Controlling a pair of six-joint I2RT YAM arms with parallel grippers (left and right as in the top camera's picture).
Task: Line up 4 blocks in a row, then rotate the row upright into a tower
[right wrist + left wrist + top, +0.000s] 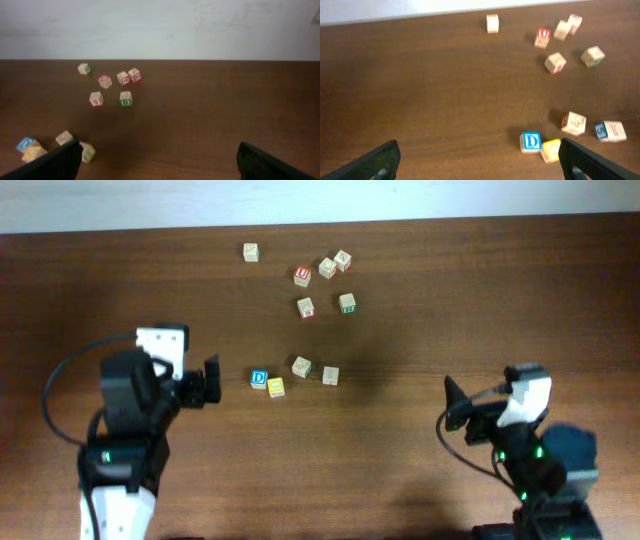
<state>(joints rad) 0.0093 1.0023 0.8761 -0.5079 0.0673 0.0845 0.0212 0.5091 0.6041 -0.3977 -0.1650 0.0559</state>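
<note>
Nearest the robot's side, the left gripper [211, 380] hangs well above the brown table [480, 300], just left of the blue block with the white D [259, 379]. Its two black fingers [379, 161] are spread wide with nothing between them. The right gripper [447, 406] sits well to the right of the D block and a little nearer the robot, its jaws likewise gaping and empty. The D block stands flat on the table, and the yellow block [276, 387] is tucked against its right corner, slightly nearer and seemingly touching. Right of the D block, past the yellow one, a pale wooden block [302, 366] sits askew, a touch farther back. Farther right again is a second pale block [331, 375], which shows a blue side in the left wrist view; these two are near each other but apart. Farther back from the D block, toward the wall, a red-edged block [306, 307] and a green-lettered block [347, 303] lie side by side, apart. Behind them a red U block [303, 275] stands next to a plain cube [327, 268] and a red-trimmed cube [343, 260], huddled close together. Farthest back, slightly left of the D block, a lone cube [250, 252] sits near the table's far edge.
</note>
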